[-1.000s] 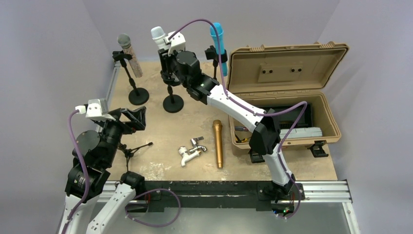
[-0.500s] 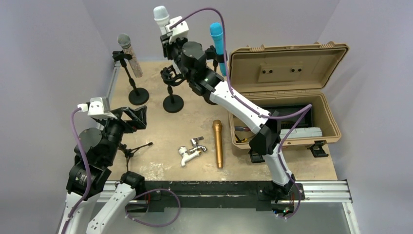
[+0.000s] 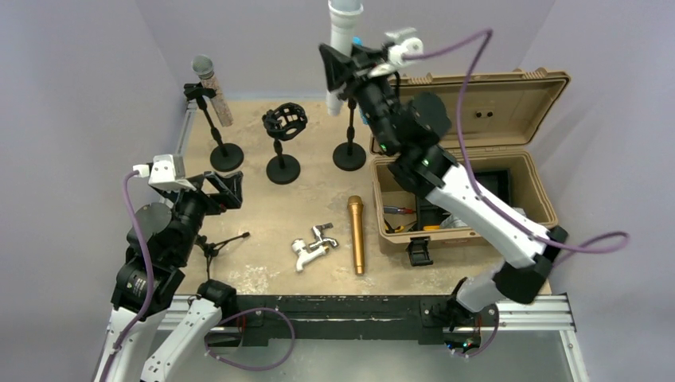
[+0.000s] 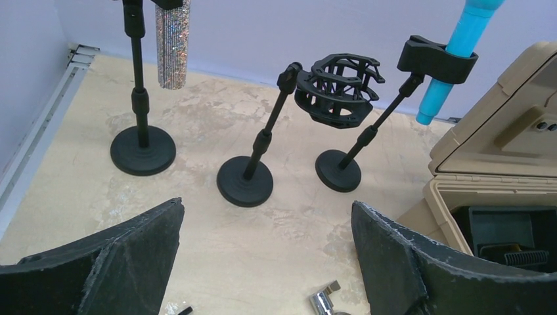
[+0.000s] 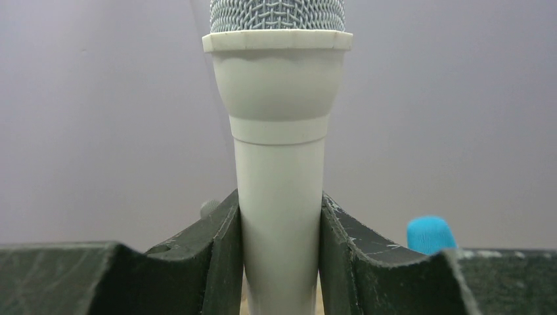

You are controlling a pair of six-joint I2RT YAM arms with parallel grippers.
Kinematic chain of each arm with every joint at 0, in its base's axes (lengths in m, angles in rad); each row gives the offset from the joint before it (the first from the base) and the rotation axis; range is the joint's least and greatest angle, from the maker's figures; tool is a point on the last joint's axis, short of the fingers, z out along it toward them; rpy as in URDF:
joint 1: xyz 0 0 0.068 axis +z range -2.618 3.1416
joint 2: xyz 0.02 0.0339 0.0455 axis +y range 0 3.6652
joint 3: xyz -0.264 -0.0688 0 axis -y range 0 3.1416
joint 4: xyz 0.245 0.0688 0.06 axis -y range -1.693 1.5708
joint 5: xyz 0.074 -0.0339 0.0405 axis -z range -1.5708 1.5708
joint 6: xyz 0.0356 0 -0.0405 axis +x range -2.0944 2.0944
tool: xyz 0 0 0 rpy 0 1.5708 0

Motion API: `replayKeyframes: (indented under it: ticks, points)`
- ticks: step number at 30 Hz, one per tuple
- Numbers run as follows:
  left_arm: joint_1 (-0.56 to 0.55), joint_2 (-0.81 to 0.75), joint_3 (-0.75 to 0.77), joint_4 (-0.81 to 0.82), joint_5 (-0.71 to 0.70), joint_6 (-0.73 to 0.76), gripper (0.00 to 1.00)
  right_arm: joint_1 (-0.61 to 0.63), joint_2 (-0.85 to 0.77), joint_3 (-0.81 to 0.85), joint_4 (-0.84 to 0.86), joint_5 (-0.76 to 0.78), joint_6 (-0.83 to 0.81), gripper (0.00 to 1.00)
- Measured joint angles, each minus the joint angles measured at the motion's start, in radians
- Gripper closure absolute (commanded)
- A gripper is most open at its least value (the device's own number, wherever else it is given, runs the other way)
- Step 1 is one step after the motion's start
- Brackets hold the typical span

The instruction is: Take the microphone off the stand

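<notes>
Microphone [image 5: 278, 105] stands upright, clamped inside the right tool [image 5: 280, 226].

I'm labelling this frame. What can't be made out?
White microphone: top view's upper edge cuts its head; right wrist view, the bottom edge cuts off its lower end.
Blue microphone: right wrist view, only its tip shows above a finger.
Case contents: top view, partly under the right arm.

Bright, even, diffuse light; soft faint shadows; mostly sharp focus.
</notes>
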Motion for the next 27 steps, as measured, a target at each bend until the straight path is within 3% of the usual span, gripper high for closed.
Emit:
replayKeyframes:
  ticks: [5,14,21,27]
  points:
    - [0.0,0.011,0.0,0.0,0.006,0.0,0.05,0.0,-0.245,-0.418,0.07,-0.024,0.116,0.98]
    - [0.0,0.052,0.0,0.0,0.019,0.0,0.05,0.022,-0.278,-0.84,-0.067,-0.174,0.336,0.99]
    - [0.0,0.058,0.0,0.0,0.019,0.0,0.05,0.105,-0.257,-0.927,-0.139,-0.179,0.527,1.0]
    - [0.0,0.059,0.0,0.0,0.019,0.0,0.05,0.195,-0.071,-0.849,-0.344,-0.025,0.773,1.0]
